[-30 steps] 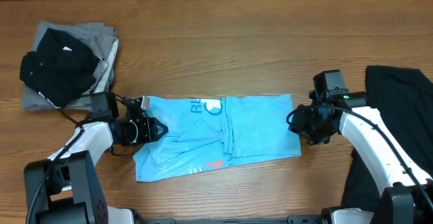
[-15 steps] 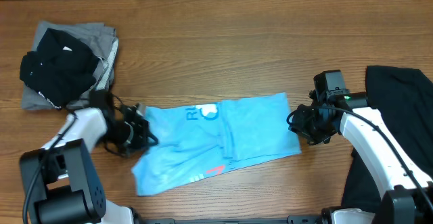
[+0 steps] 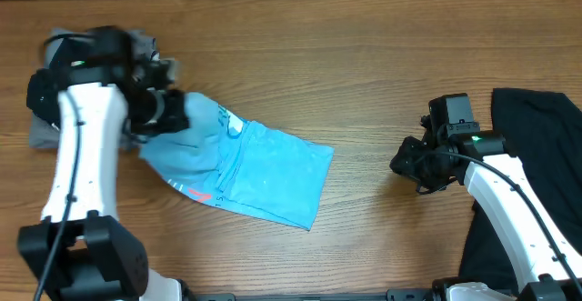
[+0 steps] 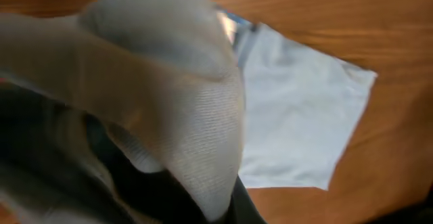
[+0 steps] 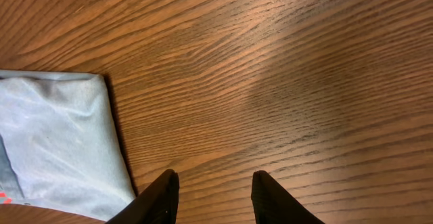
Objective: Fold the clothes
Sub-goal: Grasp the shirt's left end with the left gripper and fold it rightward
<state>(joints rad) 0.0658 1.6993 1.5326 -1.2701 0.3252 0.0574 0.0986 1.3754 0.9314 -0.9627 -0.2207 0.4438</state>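
1. Over the left side of the table [image 3: 364, 74], the sky-blue T-shirt [image 3: 264, 174] is seen pinched at one bunched end by the left gripper [image 3: 171, 112], its fingers clamped together on the cloth.
2. From that gathered end, the rest of the shirt is spread slanting rightward across the wood.
3. Close behind the left gripper, black and grey T-shirts [image 3: 38, 133] are piled.
4. Over on the right, the right gripper [image 5: 213, 198] is held above bare wood, fingers [image 5: 157, 200] apart, nothing caught between them.
5. The shirt's edge is seen off to those fingers' left, near but clear of them.
6. A black garment [image 3: 536, 137] is draped at the right edge.
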